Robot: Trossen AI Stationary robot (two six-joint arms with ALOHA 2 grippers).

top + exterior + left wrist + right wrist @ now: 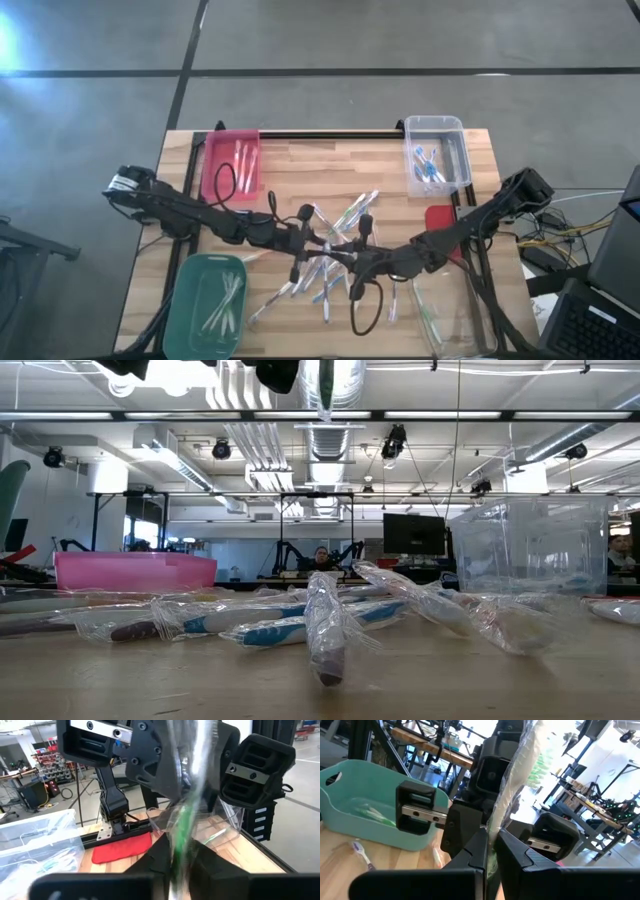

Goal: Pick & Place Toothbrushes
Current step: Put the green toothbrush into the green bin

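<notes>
Two grippers met above the pile of toothbrushes at the table's middle, sharing one wrapped green toothbrush. Left gripper had its fingers pinched narrow on that toothbrush; right gripper was clamped on it too. Beside the pile sat the green bin.

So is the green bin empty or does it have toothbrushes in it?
Not empty: the green bin holds a few wrapped toothbrushes, seen from above.
</notes>
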